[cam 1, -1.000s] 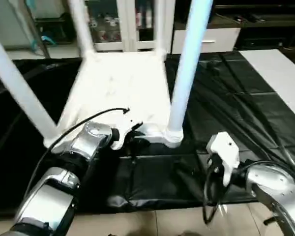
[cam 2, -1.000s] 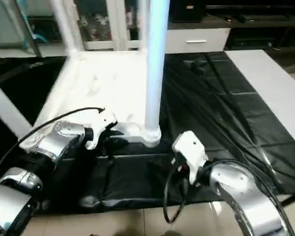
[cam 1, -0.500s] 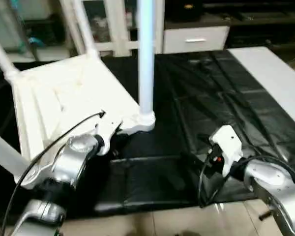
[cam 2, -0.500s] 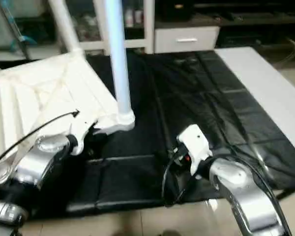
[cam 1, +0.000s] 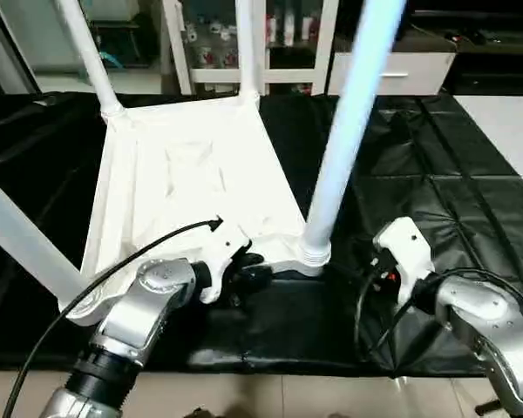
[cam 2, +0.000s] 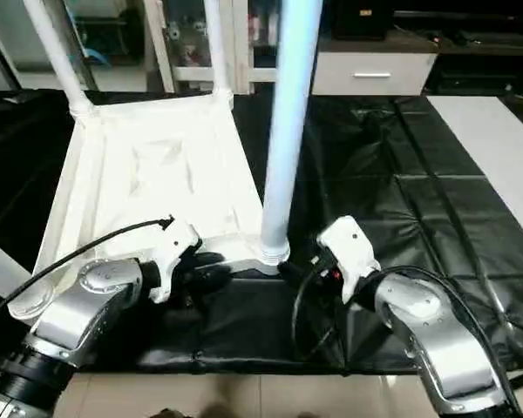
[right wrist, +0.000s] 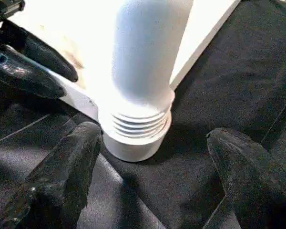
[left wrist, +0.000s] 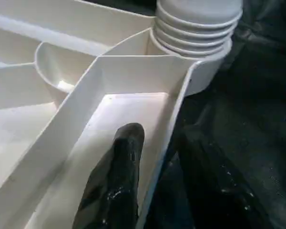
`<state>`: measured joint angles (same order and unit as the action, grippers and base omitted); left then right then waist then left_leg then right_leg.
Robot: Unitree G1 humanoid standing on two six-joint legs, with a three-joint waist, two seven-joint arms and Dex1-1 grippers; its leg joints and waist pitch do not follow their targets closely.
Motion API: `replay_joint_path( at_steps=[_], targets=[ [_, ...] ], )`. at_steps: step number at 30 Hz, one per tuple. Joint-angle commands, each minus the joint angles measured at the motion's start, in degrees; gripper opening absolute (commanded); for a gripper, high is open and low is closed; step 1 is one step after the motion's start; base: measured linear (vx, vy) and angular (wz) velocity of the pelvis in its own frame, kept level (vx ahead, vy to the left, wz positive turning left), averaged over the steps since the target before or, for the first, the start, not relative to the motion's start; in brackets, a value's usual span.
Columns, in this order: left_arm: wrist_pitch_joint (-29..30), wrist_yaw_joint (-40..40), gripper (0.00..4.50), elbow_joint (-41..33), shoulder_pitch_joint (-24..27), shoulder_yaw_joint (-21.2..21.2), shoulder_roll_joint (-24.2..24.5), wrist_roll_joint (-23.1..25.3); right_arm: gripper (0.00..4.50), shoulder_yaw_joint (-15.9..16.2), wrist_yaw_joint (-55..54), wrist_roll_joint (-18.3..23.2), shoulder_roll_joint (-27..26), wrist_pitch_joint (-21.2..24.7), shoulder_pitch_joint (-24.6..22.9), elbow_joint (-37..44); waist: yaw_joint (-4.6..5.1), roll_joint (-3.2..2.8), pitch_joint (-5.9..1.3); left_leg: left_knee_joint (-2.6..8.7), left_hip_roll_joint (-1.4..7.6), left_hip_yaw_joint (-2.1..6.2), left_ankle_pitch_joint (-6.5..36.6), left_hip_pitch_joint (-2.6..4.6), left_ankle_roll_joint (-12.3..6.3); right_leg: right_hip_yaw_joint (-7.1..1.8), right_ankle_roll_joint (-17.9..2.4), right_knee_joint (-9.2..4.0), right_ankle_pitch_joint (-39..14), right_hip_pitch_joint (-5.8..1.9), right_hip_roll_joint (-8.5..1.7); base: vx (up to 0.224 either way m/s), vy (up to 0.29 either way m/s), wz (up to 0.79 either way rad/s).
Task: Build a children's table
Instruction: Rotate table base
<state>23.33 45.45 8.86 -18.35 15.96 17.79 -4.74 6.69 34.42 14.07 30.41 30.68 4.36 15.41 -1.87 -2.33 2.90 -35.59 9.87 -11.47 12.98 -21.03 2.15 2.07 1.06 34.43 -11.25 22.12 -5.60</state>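
The white plastic tabletop lies upside down on the black-covered work surface, its ribbed underside facing up, and serves here as the landmark. At the tabletop's near left corner a white tapered leg rises at a slant toward the left, and at its far left corner another leg stands in its round socket. The left gripper sits at the tabletop's near edge, pinching the rim wall: one black finger lies inside the ribbed compartment against the wall, the other outside it on the black cover, with the wall between them. A black cable arcs over the silver left forearm just in front of that edge. At the tabletop's far right corner a third leg stands upright before the white glass-door cabinet. At the near right corner the fourth leg rises tall from its threaded collar in the corner socket. The right gripper hangs just to the right of that socket, its two black fingers spread wide on either side of the collar, neither seen touching it. Its white wrist housing sits beside the tabletop's near right corner.
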Motion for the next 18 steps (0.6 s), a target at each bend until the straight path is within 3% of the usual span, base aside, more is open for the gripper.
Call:
replay_joint_path(
  at_steps=[1, 7, 8, 10, 11, 14, 18],
  targets=[
    [-2.34, 3.79, 1.76, 0.73, -2.04, 1.85, 2.19, 0.42, 3.91, -0.53, 1.56, 0.39, 0.86, -0.76, 0.08, 0.26, 0.28, 1.12, -3.31, 5.02, 3.09, 1.50, 6.20, 0.64, -3.22, -2.10, -13.02, -3.53, -7.52, -1.81, -2.55, 0.000, 0.000, 0.00],
    [-0.57, 7.15, 1.76, 1.34, -4.20, 2.10, 4.50, 0.74, 3.91, -0.39, 2.23, 0.57, 1.27, -0.93, 0.00, 0.46, 0.36, 1.14, -3.35, 4.83, 3.05, 1.36, 4.81, 0.64, -3.58, -2.06, -14.09, -3.12, -4.92, -1.86, -2.43, 0.000, 0.000, 0.00],
    [-0.63, 7.69, 1.76, 2.63, -5.37, 2.11, 5.22, 1.18, 3.91, -0.31, 2.44, 0.51, 1.31, -1.10, -0.19, 0.58, 0.41, 0.83, -3.32, 4.87, 3.05, 1.34, 5.36, 0.76, -3.37, -2.05, -14.17, -3.29, -5.40, -1.78, -2.38, 0.000, 0.000, 0.00],
    [-0.67, 8.03, 1.76, 3.63, -6.24, 2.12, 5.65, 1.21, 3.91, -0.32, 2.67, 0.47, 1.31, -1.17, -0.37, 0.76, 0.28, 0.82, -3.30, 4.91, 3.06, 1.29, 6.58, 1.00, -2.93, -2.10, -14.18, -3.40, -6.78, -1.62, -2.34, 0.000, 0.000, 0.00],
    [-0.77, 8.42, 1.76, 4.56, -7.01, 2.06, 5.86, 1.00, 3.91, -0.35, 2.88, 0.46, 1.29, -1.13, -0.58, 0.99, 0.26, 0.34, -3.23, 5.03, 3.04, 1.40, 7.24, 0.88, -2.36, -2.06, -14.09, -3.45, -7.32, -1.70, -2.36, 0.000, 0.000, 0.00],
    [-0.93, 9.68, 1.76, 6.14, -8.45, 1.48, 5.51, -0.21, 3.91, -0.39, 3.26, 0.57, 1.31, -1.00, -1.13, 1.64, 0.34, 0.50, -3.31, 5.10, 3.05, 1.45, 8.42, 0.92, -1.49, -2.04, -14.11, -3.45, -7.71, -1.79, -2.38, 0.000, 0.000, 0.00],
    [-3.93, 11.43, 1.76, 7.41, -9.41, 0.48, 4.07, -2.08, 3.91, -0.35, 3.39, 0.59, 1.37, -1.11, -1.48, 1.87, 0.39, 0.50, -3.38, 4.97, 3.03, 1.42, 7.55, 0.81, -1.72, -2.07, -14.74, -3.35, -6.19, -1.92, -2.46, 0.000, 0.000, 0.00]
  ],
)
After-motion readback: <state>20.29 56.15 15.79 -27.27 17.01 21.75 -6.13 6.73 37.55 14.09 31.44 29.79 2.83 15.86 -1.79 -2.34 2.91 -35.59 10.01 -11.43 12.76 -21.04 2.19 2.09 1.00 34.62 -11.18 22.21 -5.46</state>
